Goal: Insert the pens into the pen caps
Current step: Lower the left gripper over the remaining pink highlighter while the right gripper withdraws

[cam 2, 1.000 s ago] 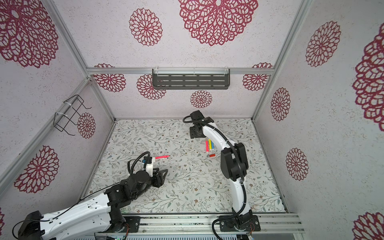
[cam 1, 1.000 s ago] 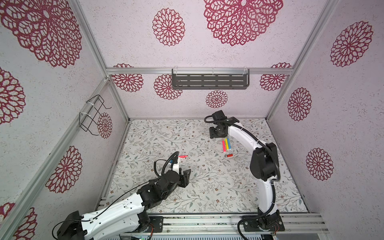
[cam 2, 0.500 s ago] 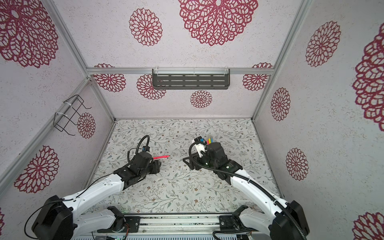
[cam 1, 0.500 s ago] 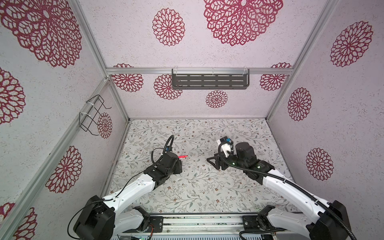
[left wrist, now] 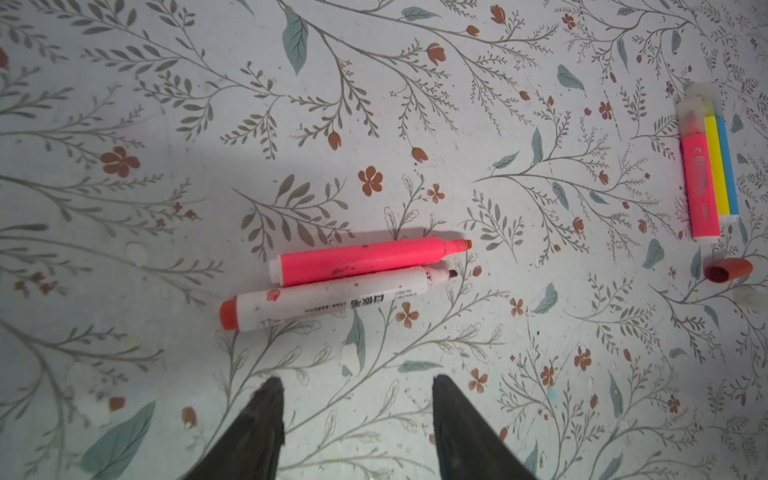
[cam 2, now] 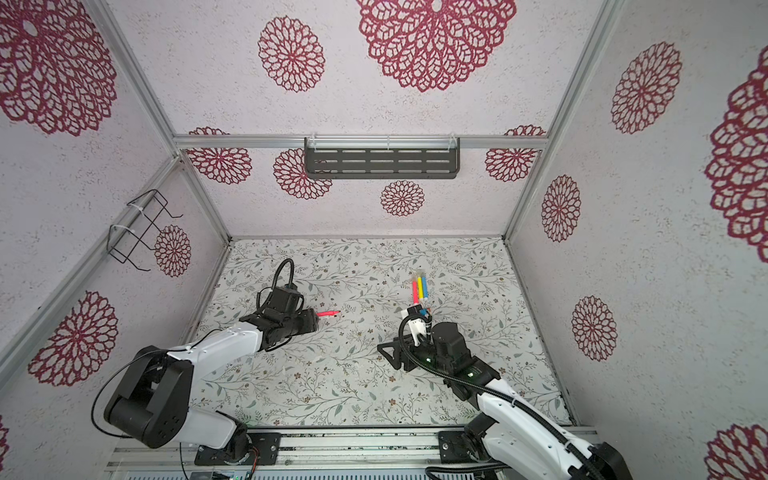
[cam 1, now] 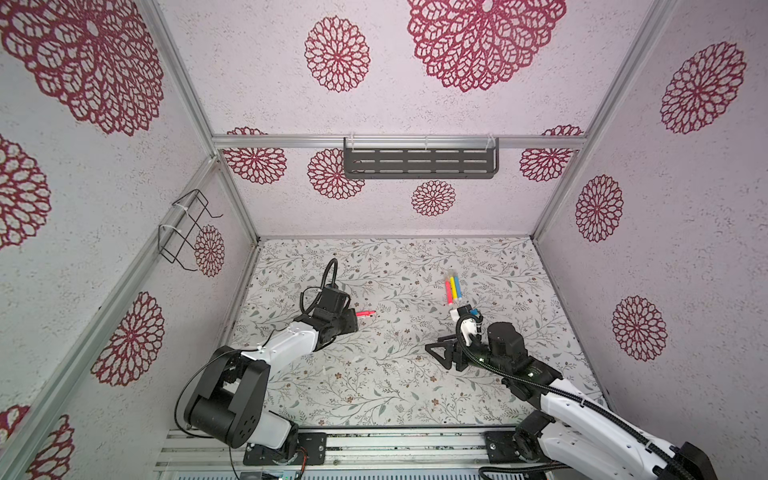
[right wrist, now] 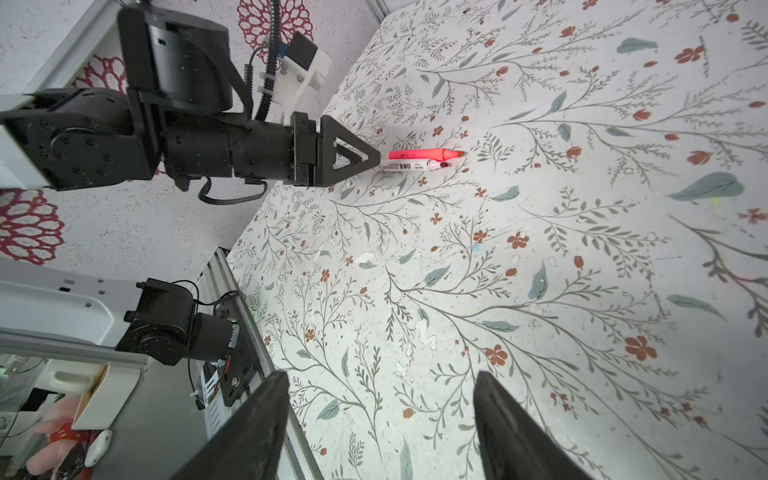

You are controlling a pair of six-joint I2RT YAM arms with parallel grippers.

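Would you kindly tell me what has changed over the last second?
The right gripper drew back from beyond the three grouped pens toward the front middle. The left gripper moved forward, up to the two loose pens. Nothing was grasped or released, and all the pens stayed where they lay.

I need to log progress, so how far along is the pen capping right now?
Looks done: three pens lying together wear pale caps. In hand: nothing; the left pincer and right pincer are open and empty, the left facing two loose pens. Still to do: the bare-tipped pink pen and white pen; the red cap lies apart near the capped three.
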